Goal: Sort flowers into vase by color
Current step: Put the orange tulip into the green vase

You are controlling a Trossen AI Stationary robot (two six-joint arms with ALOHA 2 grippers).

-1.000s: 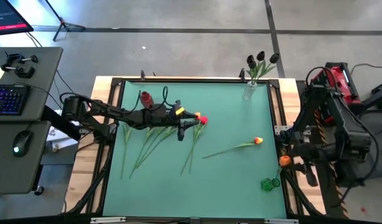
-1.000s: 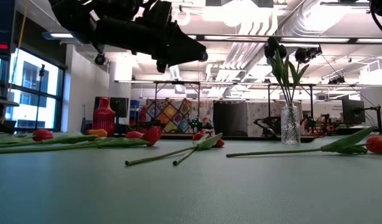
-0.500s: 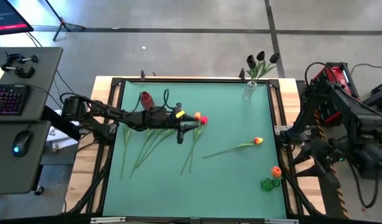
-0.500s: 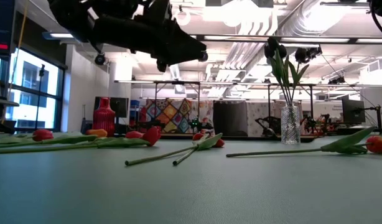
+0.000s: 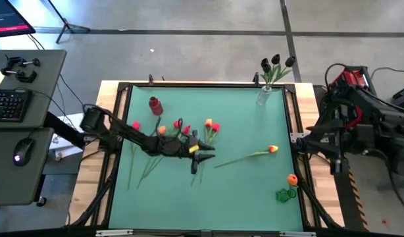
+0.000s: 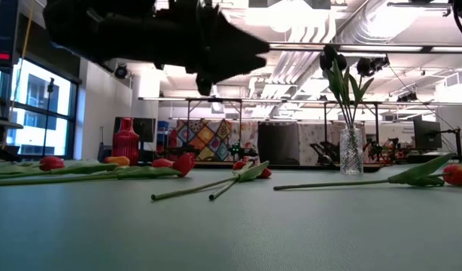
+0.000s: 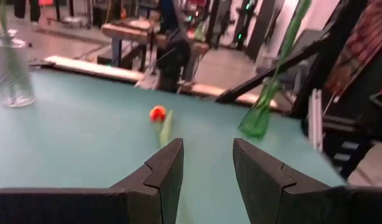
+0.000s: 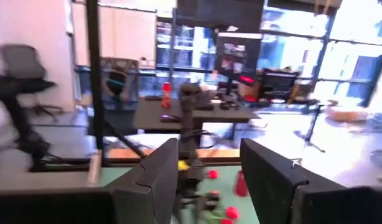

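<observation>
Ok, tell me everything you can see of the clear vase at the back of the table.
The clear vase is a small glass vessel standing upright at the far right corner of the green table, just inside the frame. It holds three near-black tulips on green stems that fan out above its rim. In the low view the glass looks ribbed or cut. No end effector touches it, and the loose flowers lie apart from it.

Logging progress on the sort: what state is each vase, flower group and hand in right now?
Clear vase: upright, holding dark tulips.
Red vase: upright, no flowers visible.
Green vase: upright, holding an orange tulip.
Lone orange tulip: lying flat.
Left hand: open, empty.
Right hand: open, empty, beside the table.
</observation>
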